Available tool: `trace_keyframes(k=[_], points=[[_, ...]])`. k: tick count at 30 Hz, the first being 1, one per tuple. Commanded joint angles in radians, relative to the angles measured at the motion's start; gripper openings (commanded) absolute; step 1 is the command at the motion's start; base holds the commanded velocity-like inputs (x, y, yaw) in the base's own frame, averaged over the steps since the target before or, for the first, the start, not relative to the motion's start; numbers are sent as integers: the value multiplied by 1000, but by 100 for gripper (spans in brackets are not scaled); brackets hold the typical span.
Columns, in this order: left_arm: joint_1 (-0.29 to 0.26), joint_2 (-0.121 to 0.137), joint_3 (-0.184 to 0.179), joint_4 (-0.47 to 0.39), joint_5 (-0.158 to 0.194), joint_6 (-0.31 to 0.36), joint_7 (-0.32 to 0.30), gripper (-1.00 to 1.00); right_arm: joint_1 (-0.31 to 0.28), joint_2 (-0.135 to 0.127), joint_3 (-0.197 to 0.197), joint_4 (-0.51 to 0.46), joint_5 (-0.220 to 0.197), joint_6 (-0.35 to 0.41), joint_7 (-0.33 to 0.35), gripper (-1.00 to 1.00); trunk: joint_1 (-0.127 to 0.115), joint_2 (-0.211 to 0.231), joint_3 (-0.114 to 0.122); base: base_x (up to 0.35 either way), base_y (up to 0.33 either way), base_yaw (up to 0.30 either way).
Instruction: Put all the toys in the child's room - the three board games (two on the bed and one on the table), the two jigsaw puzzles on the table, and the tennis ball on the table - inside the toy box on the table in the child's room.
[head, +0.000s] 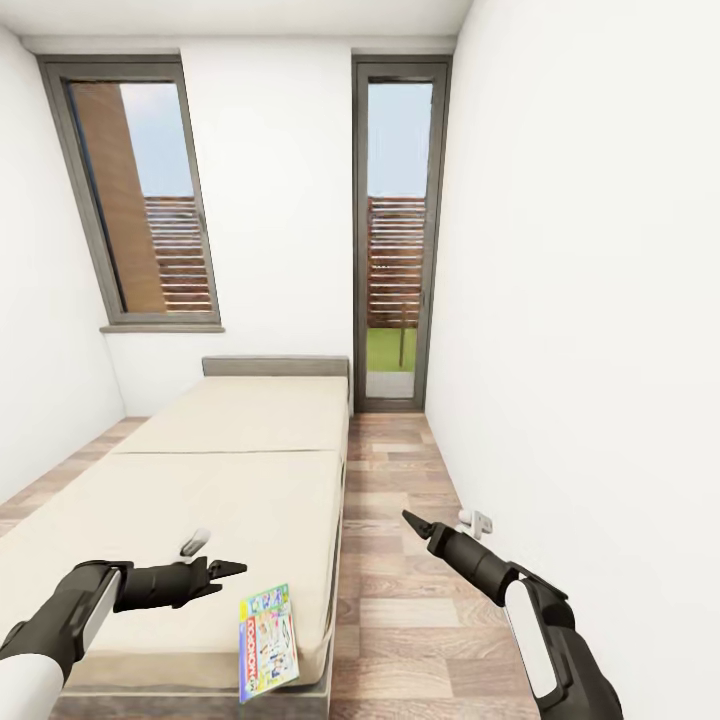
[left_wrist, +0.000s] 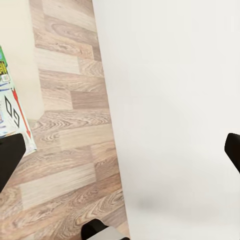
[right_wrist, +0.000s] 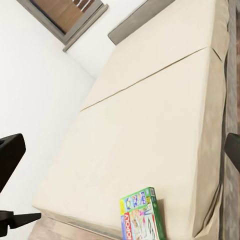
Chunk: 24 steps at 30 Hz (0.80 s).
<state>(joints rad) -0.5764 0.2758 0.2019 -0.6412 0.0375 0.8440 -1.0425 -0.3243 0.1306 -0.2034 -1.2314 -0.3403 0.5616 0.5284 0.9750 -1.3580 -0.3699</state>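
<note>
- Looking from the head view, a board game lies flat on the near right corner of the bed, just beside the mattress edge. The left hand hovers over the bed a little to the left of the box and apart from it, fingers spread with nothing between them. The right hand hangs over the wooden floor to the right of the bed, well apart from the box; whether its fingers are apart or together I cannot tell here.
- Seen from the left wrist view, the box shows as a white-and-blue printed edge beside the floor, near one dark finger; the two fingers stand wide apart and hold nothing.
- Seen from the right wrist view, the box rests at the mattress corner, its green-edged lid printed with bright cartoon pictures and red lettering. The fingers are wide apart and empty, and the beige bed runs up to a grey headboard.
</note>
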Motion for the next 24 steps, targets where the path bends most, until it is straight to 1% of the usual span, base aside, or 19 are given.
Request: trace_keyframes(k=[1, 24], points=[[-1, 0, 1, 0, 4, 9, -1, 100, -1, 1, -3, 0, -5, 8, 2, 100, 4, -8, -4, 0, 0, 0], [0, -1, 1, 0, 4, 9, -2, 100, -1, 0, 2, 0, -14, 6, 2, 100, 92, -169, -77, 0, 0, 0]])
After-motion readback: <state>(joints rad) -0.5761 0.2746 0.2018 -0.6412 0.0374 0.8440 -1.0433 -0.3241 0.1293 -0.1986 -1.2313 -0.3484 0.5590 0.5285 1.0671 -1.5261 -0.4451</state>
